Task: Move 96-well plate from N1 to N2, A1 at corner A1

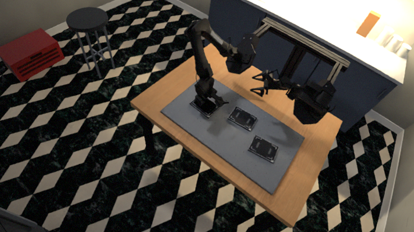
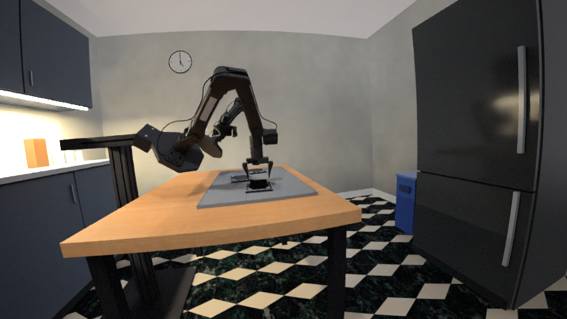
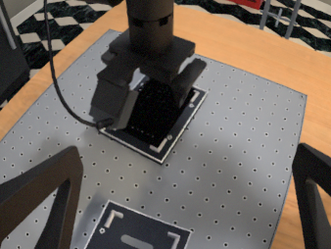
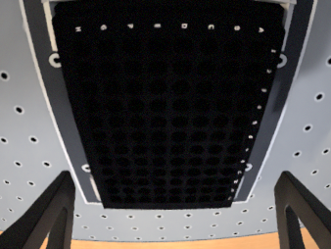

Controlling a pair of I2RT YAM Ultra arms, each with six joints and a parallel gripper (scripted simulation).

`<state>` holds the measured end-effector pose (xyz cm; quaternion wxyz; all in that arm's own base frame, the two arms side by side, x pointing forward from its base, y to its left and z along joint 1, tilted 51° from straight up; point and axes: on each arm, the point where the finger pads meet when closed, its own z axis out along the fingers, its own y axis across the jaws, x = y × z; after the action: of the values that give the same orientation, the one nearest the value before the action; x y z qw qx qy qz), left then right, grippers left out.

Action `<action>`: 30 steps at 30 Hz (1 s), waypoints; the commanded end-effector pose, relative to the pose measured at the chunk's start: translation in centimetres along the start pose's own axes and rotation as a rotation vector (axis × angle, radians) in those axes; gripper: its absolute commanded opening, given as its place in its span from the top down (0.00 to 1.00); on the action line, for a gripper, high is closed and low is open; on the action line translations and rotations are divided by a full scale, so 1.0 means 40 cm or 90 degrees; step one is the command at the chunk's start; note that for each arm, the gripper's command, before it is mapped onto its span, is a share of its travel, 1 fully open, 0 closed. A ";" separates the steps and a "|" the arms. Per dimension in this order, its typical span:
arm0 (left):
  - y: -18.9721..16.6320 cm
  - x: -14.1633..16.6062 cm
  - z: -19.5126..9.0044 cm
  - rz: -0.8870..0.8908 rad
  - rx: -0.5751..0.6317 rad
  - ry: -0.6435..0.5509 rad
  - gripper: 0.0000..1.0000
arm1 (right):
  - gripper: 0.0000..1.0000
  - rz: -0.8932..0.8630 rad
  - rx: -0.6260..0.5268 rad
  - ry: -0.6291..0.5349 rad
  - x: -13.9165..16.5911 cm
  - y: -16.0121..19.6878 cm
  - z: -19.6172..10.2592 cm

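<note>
The table (image 1: 313, 161) (image 2: 150, 226) was orange-tan with wood grain, and its board (image 1: 224, 136) (image 2: 226, 196) (image 3: 225, 147) was grey, dotted with dark holes. Black-green and cream diamonds patterned the floor (image 1: 88, 126) (image 2: 277, 283). The plate (image 2: 259, 183) (image 3: 154, 110) (image 4: 168, 113) was black with pale lettering.
</note>
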<state>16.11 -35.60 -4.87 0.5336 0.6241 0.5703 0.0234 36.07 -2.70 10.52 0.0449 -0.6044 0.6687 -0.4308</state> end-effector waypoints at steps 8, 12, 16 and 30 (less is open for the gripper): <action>-0.014 -0.025 -0.009 0.005 0.010 -0.023 0.00 | 0.00 -0.015 -0.006 -0.013 -0.020 0.021 0.046; -0.014 -0.025 -0.009 0.005 0.010 -0.023 0.00 | 0.00 -0.015 -0.006 -0.013 -0.020 0.021 0.061; -0.014 -0.025 -0.009 0.005 0.010 -0.023 0.00 | 0.00 -0.016 -0.005 -0.014 -0.023 0.021 0.067; -0.014 -0.025 -0.009 0.005 0.010 -0.023 0.00 | 0.07 -0.017 -0.006 -0.014 -0.020 0.013 0.064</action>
<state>16.11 -35.60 -4.87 0.5336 0.6241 0.5703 0.0234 37.34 -3.63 8.94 0.0456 -0.6085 0.6654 -0.4300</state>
